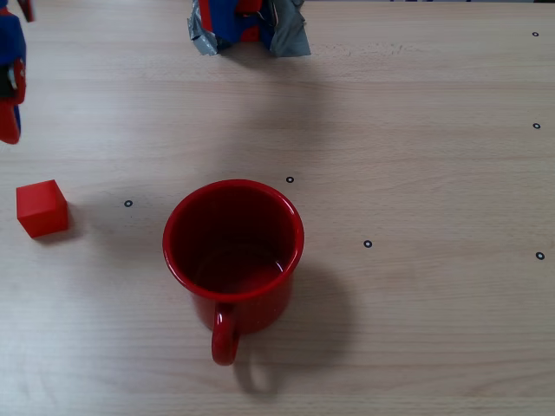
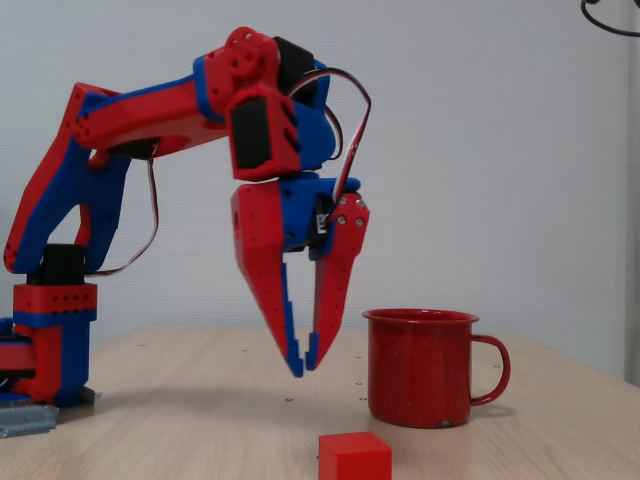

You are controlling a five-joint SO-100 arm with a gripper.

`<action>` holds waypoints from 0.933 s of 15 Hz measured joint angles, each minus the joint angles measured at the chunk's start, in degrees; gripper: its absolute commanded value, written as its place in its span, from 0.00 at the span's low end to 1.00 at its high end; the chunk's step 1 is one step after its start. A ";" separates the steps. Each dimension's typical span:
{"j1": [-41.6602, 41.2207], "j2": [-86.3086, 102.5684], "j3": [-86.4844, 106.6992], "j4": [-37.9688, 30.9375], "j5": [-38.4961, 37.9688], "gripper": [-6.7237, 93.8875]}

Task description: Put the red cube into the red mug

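The red cube (image 1: 42,208) lies on the wooden table at the far left of one fixed view and at the front edge in the other (image 2: 354,456). The red mug (image 1: 232,251) stands upright and empty mid-table, its handle toward the near edge; from the side its handle points right (image 2: 422,366). My red and blue gripper (image 2: 304,368) hangs pointing down above the table, left of the mug and behind the cube, touching neither. Its fingertips are almost together with nothing between them. From above, only part of the gripper (image 1: 9,130) shows at the left edge, beyond the cube.
The arm's base (image 1: 247,26) is taped to the table at the far edge. Small black ring marks (image 1: 368,243) dot the tabletop. A pale wall stands behind the table.
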 measured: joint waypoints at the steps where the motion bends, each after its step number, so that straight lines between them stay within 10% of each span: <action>1: -1.14 -0.79 -0.26 -0.26 0.09 0.07; 14: -0.35 -5.01 -0.44 -2.90 3.96 0.53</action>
